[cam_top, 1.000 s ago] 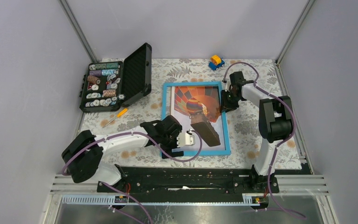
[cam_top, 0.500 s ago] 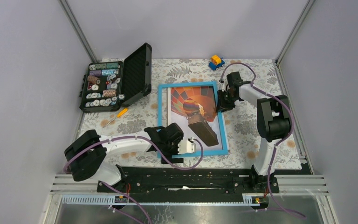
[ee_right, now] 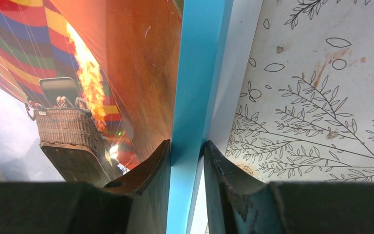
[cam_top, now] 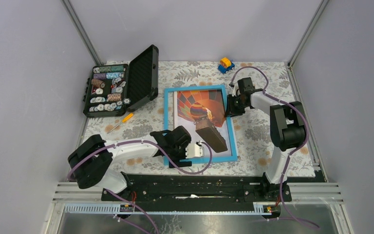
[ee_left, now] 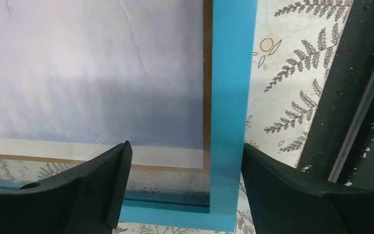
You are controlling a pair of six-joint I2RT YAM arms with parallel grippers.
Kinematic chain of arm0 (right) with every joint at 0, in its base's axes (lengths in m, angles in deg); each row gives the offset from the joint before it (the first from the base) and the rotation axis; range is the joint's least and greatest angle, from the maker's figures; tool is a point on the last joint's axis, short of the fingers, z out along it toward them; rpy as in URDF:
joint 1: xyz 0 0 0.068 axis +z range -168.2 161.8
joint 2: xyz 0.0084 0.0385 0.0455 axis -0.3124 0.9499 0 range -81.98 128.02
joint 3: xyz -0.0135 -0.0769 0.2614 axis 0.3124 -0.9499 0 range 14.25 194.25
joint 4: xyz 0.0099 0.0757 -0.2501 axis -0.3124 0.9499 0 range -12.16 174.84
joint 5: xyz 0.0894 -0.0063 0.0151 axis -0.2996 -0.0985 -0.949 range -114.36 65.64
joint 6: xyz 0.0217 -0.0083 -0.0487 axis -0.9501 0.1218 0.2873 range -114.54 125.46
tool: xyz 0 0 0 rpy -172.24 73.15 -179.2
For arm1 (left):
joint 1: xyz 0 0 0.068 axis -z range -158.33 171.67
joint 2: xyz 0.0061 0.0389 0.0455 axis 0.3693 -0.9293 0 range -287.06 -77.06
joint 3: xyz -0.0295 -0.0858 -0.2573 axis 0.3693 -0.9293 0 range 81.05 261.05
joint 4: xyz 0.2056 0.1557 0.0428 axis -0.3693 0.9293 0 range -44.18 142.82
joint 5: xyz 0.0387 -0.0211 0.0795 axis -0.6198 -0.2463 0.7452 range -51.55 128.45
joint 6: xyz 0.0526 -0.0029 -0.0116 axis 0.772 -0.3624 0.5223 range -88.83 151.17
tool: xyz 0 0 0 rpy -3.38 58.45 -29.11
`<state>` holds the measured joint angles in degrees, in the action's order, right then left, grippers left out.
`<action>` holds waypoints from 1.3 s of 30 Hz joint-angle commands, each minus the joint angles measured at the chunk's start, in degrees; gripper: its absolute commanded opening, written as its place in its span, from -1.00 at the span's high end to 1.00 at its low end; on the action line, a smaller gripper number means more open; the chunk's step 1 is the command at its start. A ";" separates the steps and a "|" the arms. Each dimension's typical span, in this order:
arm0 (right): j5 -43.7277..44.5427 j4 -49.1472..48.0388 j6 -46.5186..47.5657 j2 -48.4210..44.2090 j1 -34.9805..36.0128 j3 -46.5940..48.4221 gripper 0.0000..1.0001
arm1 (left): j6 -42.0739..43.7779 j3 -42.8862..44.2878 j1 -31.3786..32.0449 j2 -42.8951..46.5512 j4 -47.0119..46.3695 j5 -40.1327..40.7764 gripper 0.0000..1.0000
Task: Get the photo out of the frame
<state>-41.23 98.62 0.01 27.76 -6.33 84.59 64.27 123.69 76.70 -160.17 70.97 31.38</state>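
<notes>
Turquoise border runs between the fingers of your right hand point(ee_right: 187, 161), which is pinched on the far right edge of the frame point(cam_top: 168, 127). Your left hand point(ee_left: 185, 185) straddles the frame's near corner with its jaws wide and clear of the border on both sides, so it has hold of nothing yet. Between them the photo point(cam_top: 199, 105) of the hot-air balloon sits inside the frame, which lies on the floral worktop point(cam_top: 258, 131). Beyond lie the open poker chip case point(cam_top: 121, 83) and a toy car point(cam_top: 226, 64). By my judgement, extraction has hardly started: the print is not yet out.
</notes>
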 commanded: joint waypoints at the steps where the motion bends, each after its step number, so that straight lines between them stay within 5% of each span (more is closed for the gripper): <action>1: 0.34 5.44 1.50 1.77 -0.18 -3.50 1.00 | 3.59 -0.62 -1.54 -0.56 -1.24 3.74 -0.79; 17: -1.25 6.44 1.98 -2.00 -0.18 -7.43 1.00 | 9.44 -1.38 -7.29 2.71 0.33 2.49 -0.66; 24: -6.65 6.83 0.53 -4.57 -0.10 -2.25 1.00 | 9.96 -0.46 -7.48 4.45 2.33 1.09 -0.23; 30: -7.94 7.44 -0.53 -2.83 0.24 0.73 1.00 | 10.77 0.28 -8.37 4.86 3.42 1.27 -0.08; 39: -9.03 6.79 -2.32 -1.16 2.02 2.97 1.00 | 12.14 0.76 -10.68 4.80 3.77 2.25 -0.21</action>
<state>-43.87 103.38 -2.57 26.45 -6.46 84.64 74.44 122.20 67.65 -156.91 76.94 31.86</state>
